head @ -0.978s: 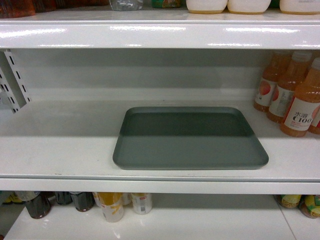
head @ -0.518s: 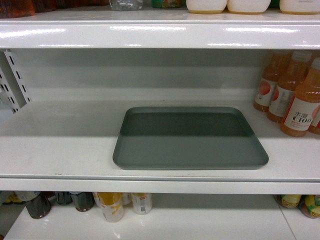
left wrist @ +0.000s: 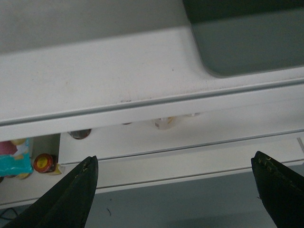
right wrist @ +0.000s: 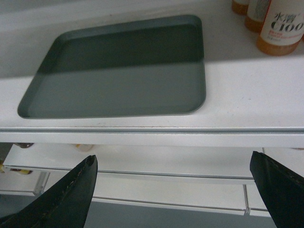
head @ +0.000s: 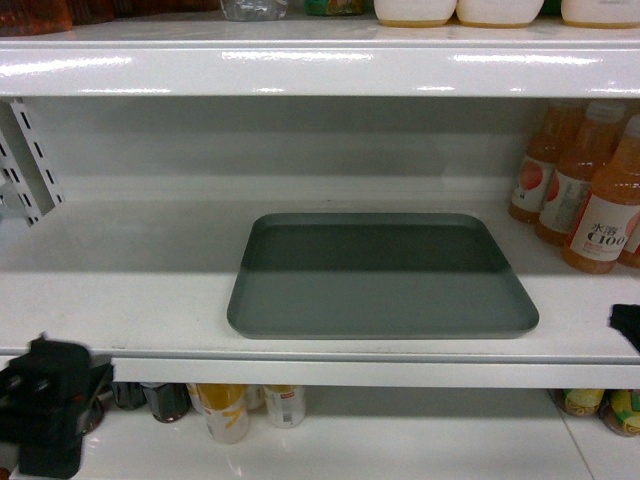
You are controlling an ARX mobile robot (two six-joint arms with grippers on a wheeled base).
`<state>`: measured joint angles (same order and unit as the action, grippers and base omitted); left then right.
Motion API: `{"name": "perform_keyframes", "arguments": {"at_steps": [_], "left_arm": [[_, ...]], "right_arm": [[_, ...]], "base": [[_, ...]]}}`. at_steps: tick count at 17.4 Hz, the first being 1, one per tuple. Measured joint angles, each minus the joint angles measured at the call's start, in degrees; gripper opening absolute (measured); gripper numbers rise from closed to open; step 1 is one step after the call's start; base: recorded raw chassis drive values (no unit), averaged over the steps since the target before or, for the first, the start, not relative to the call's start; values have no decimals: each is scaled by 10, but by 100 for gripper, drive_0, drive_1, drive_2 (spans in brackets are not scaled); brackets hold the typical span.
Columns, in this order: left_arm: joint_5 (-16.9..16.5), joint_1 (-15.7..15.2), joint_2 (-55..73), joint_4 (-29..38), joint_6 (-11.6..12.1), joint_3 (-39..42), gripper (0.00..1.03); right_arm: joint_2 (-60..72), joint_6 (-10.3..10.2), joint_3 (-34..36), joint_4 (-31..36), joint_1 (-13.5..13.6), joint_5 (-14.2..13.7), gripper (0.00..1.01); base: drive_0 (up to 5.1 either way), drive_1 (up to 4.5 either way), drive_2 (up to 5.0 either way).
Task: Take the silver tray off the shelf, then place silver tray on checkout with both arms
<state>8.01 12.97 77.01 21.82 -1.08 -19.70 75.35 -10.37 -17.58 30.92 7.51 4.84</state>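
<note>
Silver tray [head: 382, 278] laid flat on the shelf [head: 120, 300], long axis left to right, near its front edge, left hand [left wrist: 175, 190] and right hand [right wrist: 173, 190] both spread, held in front of the shelf edge, touching nothing

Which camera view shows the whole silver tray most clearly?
The head view: the silver tray lies whole and centred on the shelf. The right wrist view also shows all of it, from an angle. The left wrist view catches only one corner.
</note>
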Motion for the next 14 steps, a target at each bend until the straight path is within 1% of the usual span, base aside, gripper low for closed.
{"name": "perform_keyframes", "arguments": {"at_steps": [1, 2, 3, 4, 5, 7, 8, 9, 14], "left_arm": [[3, 4, 67, 31, -3, -28, 98], [4, 4, 129, 50, -12, -57, 98], [7, 4, 225, 74, -23, -114, 98], [8, 4, 318, 81, -37, -188, 98], [8, 4, 356, 69, -48, -229, 98], [8, 4, 397, 56, -61, -278, 98], [8, 4, 412, 47, -63, -301, 98], [9, 4, 428, 39, -62, -328, 98], [9, 4, 490, -14, -67, -438, 98]], "right_arm": [[65, -7, -26, 21, 0, 4, 98], [125, -15, -55, 38, 0, 6, 98], [217, -19, -110, 64, 3, 2, 98], [311, -20, -184, 68, 2, -14, 98], [357, -21, -228, 63, -4, -25, 98], [404, -21, -280, 40, -10, -37, 98], [421, -21, -302, 29, -12, -39, 98], [440, -21, -330, 15, -12, -47, 98], [520, -21, -461, -59, -14, -52, 98]], "base": [[0, 0, 0], [0, 0, 0], [0, 0, 0], [0, 0, 0], [0, 0, 0], [0, 0, 0], [0, 0, 0], [0, 0, 0], [0, 0, 0]]}}
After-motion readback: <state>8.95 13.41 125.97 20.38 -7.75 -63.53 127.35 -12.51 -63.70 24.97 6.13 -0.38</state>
